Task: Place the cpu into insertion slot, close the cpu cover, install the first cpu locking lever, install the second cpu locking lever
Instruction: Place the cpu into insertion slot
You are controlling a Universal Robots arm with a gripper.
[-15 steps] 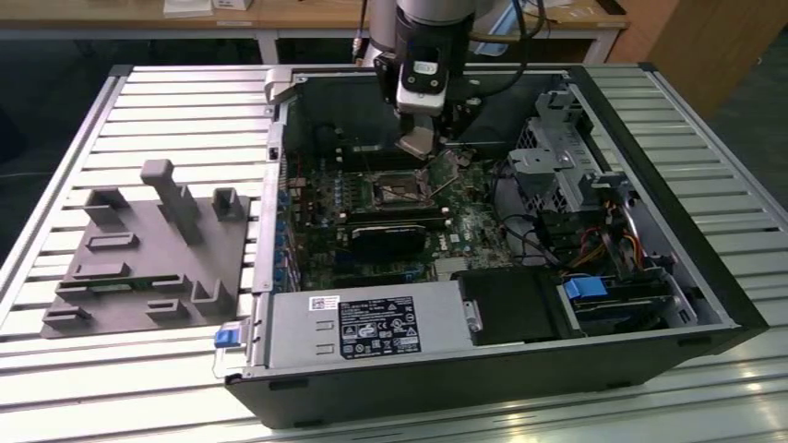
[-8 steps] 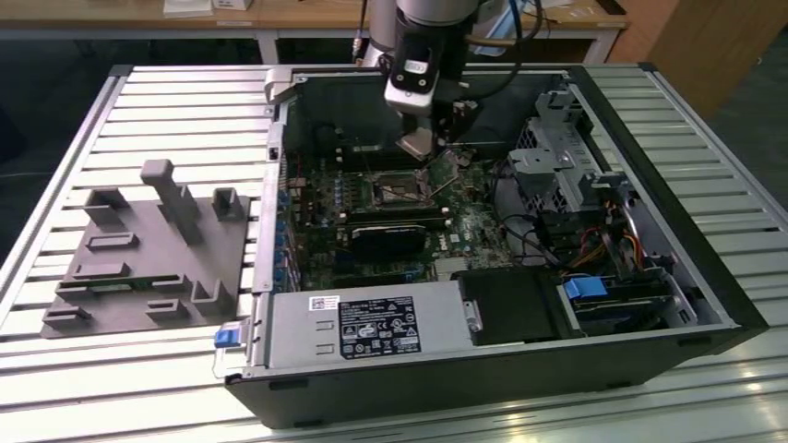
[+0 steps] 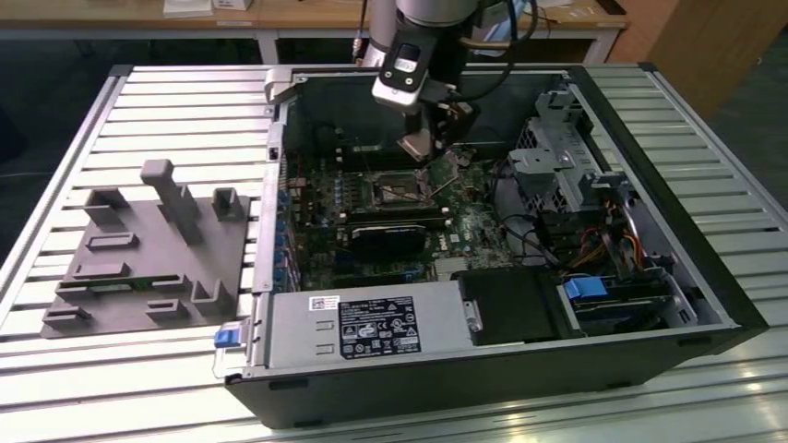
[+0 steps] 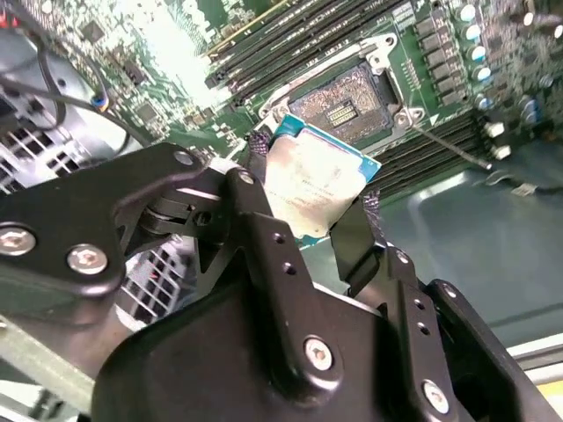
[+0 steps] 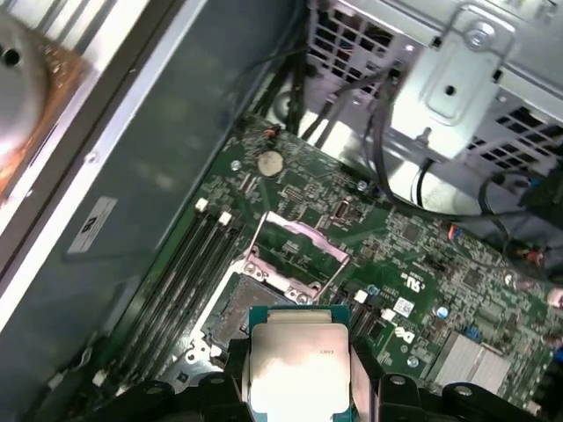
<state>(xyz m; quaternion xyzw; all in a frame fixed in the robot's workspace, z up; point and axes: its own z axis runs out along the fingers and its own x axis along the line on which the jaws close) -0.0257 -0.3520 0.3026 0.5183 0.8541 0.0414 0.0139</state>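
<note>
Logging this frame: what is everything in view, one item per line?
cpu: one, silver-grey, in the gripper, near the insertion slot.
insertion slot: one, dark, silvery rim, empty, on the motherboard.
cpu cover: one, silver, raised open at the slot.
motherboard: one, green, inside the computer case.
computer case: one, black, open, on the table.
power supply: one, silver, at the case's near side.
fixture block: one, grey, exterior view's left, on the table.
table: one, silver, slatted.
gripper: one, black, shut on the cpu.

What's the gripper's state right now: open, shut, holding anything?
Gripper: fingers shut on the cpu, which is held by its edges and not yet in the insertion slot.
</note>
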